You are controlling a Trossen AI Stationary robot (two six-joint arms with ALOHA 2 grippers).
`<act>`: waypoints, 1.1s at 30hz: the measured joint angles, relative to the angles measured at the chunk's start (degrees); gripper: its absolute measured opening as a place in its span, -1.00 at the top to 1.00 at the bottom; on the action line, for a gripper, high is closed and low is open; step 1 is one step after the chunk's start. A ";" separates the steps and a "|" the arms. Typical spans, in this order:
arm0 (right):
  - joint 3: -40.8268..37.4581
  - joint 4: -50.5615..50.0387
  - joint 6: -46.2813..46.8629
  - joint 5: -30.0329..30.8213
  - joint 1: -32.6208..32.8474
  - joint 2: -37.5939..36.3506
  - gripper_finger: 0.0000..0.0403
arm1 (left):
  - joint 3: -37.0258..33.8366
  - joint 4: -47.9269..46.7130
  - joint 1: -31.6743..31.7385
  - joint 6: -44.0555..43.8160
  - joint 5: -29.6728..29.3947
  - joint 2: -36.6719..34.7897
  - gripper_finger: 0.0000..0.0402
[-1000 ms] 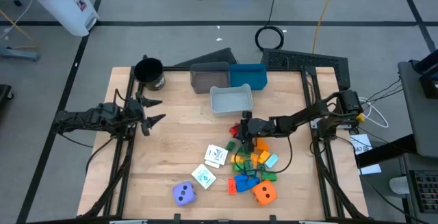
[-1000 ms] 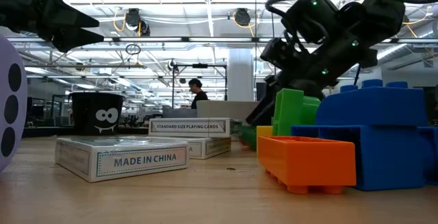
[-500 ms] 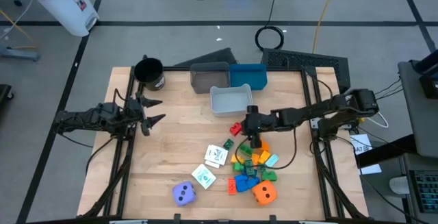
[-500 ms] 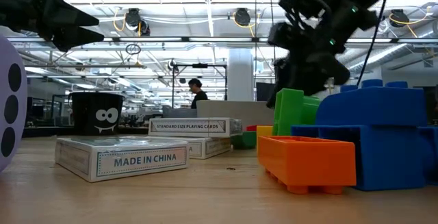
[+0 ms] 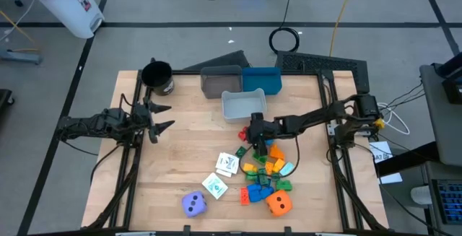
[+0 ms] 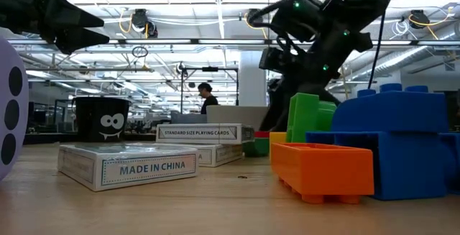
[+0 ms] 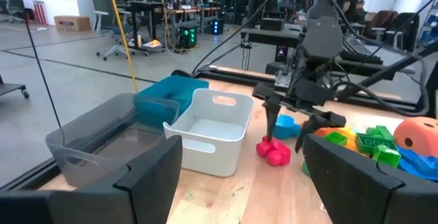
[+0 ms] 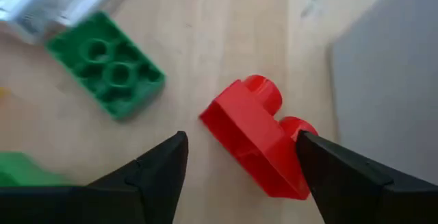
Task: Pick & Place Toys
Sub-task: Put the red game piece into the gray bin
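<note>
A red block lies on the wooden table just in front of the white bin. My right gripper slants down over it, open, one finger on each side and slightly above it; it also shows in the left wrist view. A green flat block lies beside the red one. The pile of coloured blocks, the card boxes, the purple die and the orange die rest on the table nearer the front edge. My left gripper waits open and level at the table's left.
A grey bin and a blue bin stand behind the white bin at the far edge. A black cup stands at the far left corner. Bare wood lies between my left gripper and the toys.
My right gripper has moved only slightly sideways and down near the red block, turning a little. The blocks have stayed where they were.
</note>
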 joint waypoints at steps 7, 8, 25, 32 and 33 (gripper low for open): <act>-0.07 -0.48 0.25 1.59 0.87 -0.42 0.06 | 0.00 0.00 -0.01 0.00 -0.03 0.00 -0.54; -0.11 -0.60 0.48 1.48 1.06 -0.73 0.13 | 0.00 0.00 -0.01 0.00 -0.02 0.00 -0.54; -0.20 -2.30 0.73 0.57 5.33 -1.00 0.99 | 0.00 -0.02 -0.01 0.00 -0.09 0.00 -0.55; -0.22 -3.10 -0.38 3.01 6.81 -0.95 0.96 | 0.00 0.00 -0.01 0.00 -0.09 0.00 -0.54; -0.22 -3.13 -1.00 3.04 6.98 -0.95 0.93 | 0.00 0.00 -0.01 0.00 -0.11 0.00 -0.54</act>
